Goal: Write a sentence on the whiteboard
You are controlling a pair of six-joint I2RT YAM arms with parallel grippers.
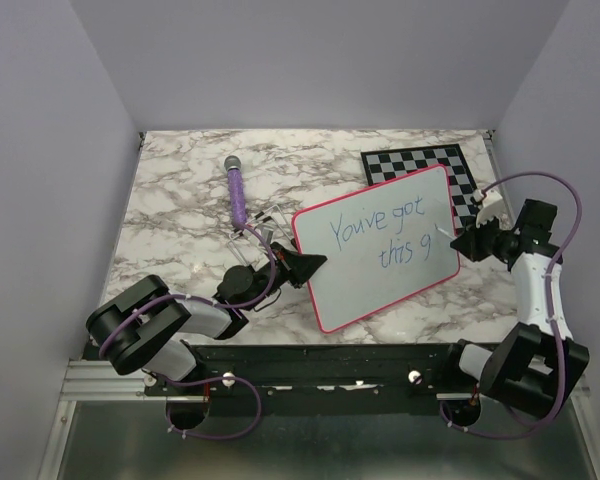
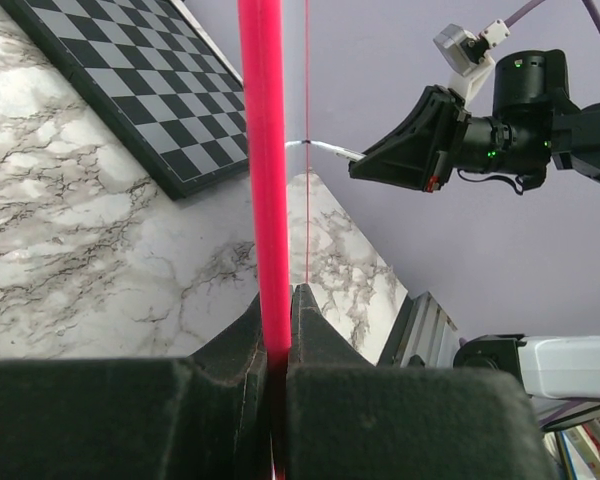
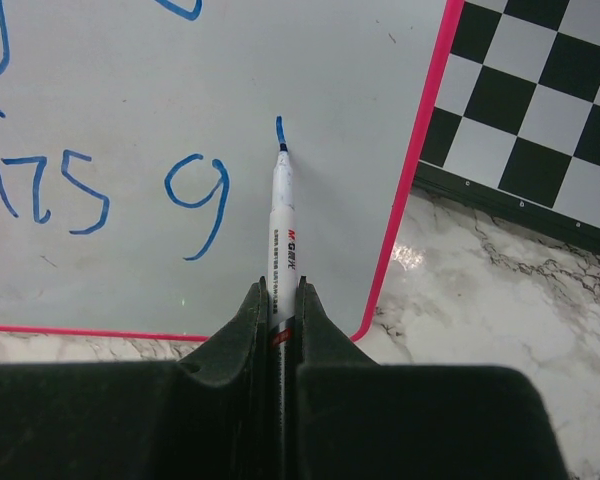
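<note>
The whiteboard [image 1: 380, 245], white with a pink-red rim, is held tilted above the table. The sentence [image 1: 380, 238] in blue reads "You've got this g" plus a short new stroke; its end also shows in the right wrist view [image 3: 195, 195]. My left gripper [image 1: 305, 265] is shut on the board's left rim [image 2: 265, 180], seen edge-on in the left wrist view. My right gripper [image 1: 460, 240] is shut on a white marker [image 3: 283, 230]. The marker's blue tip touches the board at the short stroke [image 3: 279, 130], right of the "g".
A grey-and-black chessboard [image 1: 420, 165] lies behind the whiteboard, partly under it, and shows in both wrist views [image 3: 540, 110] [image 2: 150, 90]. A purple tool with a grey head [image 1: 237, 190] lies at the back left on the marble table [image 1: 180, 240].
</note>
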